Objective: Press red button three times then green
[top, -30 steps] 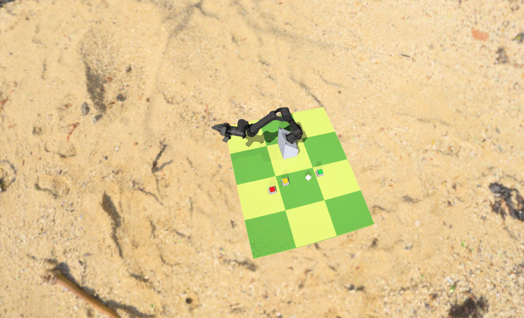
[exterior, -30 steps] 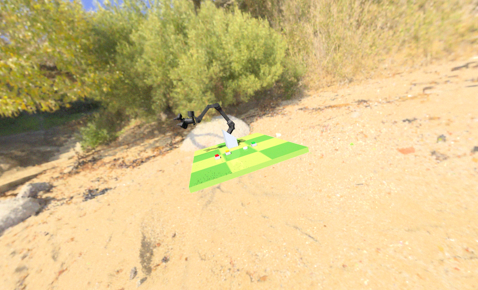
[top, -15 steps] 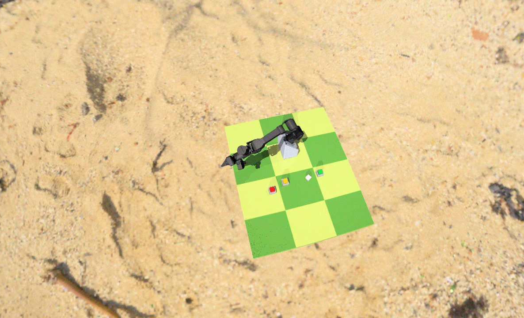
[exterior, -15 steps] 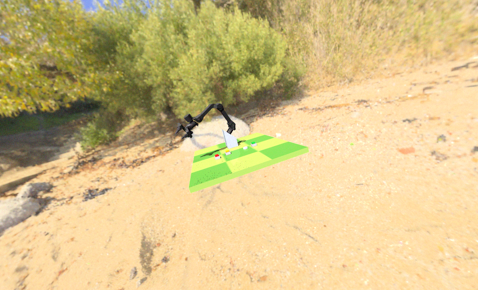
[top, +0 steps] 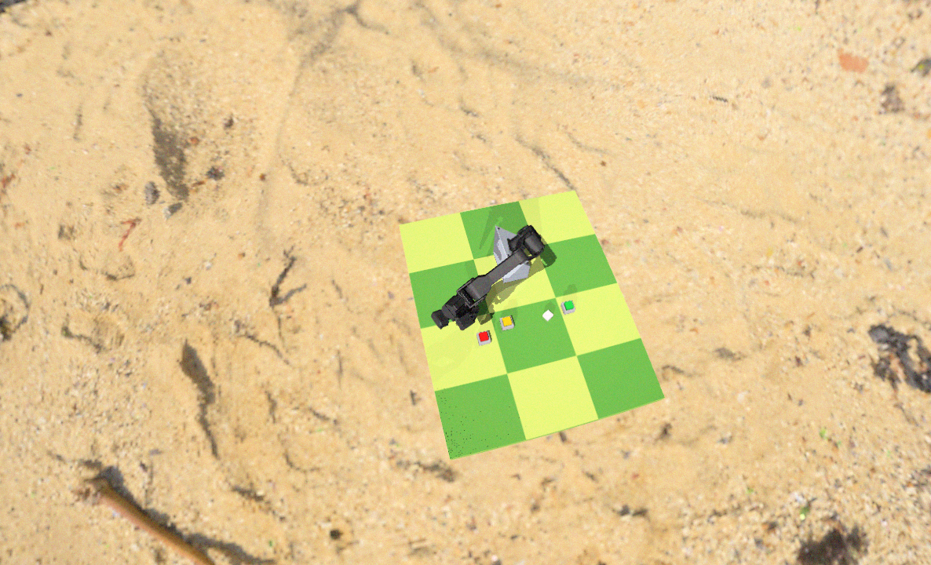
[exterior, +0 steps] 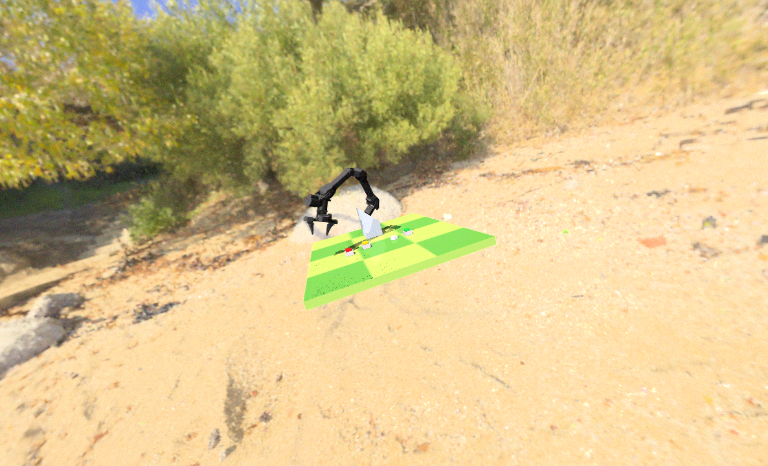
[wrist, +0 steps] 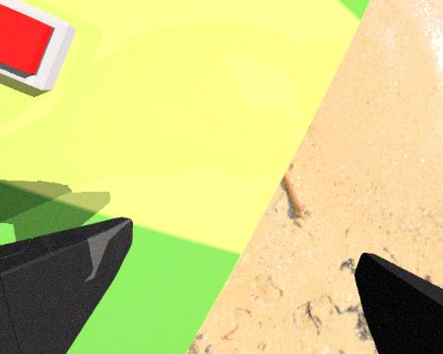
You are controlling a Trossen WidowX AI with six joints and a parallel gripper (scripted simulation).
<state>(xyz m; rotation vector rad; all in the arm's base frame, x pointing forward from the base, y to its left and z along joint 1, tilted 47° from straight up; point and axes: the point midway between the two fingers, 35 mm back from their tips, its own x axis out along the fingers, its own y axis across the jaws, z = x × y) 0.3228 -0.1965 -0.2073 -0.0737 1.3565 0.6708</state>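
Observation:
The red button (top: 483,337) (exterior: 348,250) (wrist: 19,39) sits in a pale square housing on a light square of the checkered board, its cap raised. The green button (top: 568,305) (exterior: 407,230) is at the right end of the row and is out of the wrist view. My gripper (top: 450,320) (exterior: 320,233) (wrist: 244,248) points down, open with nothing between the fingers. It hangs above the board's left edge, to the left of the red button and clear of it. In the wrist view the red button is at the upper left, beyond the left finger.
An orange-yellow button (top: 506,321) (exterior: 365,244) stands just right of the red one. A small white block (top: 547,315) (exterior: 394,237) lies between it and the green button. A grey wedge (top: 516,272) (exterior: 369,224) stands by the arm's base. The board (top: 553,400) (exterior: 462,246) lies over sand.

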